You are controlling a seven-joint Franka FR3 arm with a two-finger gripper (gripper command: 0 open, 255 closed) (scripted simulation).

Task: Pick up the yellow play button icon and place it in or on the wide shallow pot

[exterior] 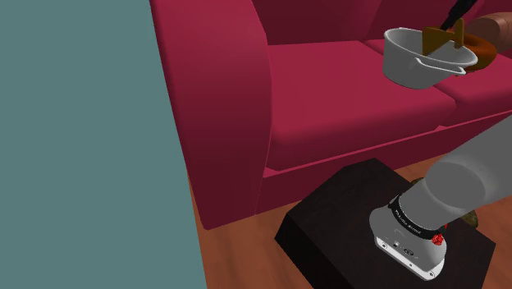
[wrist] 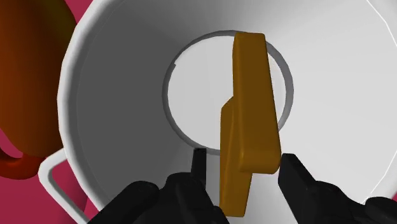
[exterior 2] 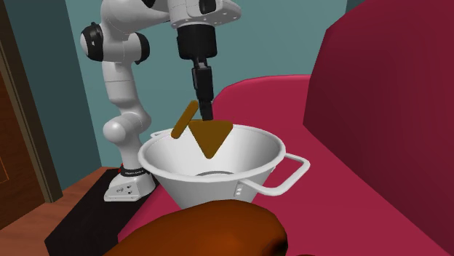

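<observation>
The half-open claw (wrist: 242,167) pinches the tilted icon (wrist: 251,108) by its edge over the pot (wrist: 114,95), so it could slip early and bounce onto the sofa (exterior: 328,90).

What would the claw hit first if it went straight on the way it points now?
Probably the pot, at its flat floor: the claw points down into its middle. The icon sticks out ahead of the claw, so it would likely touch first. Depth is unclear.
</observation>
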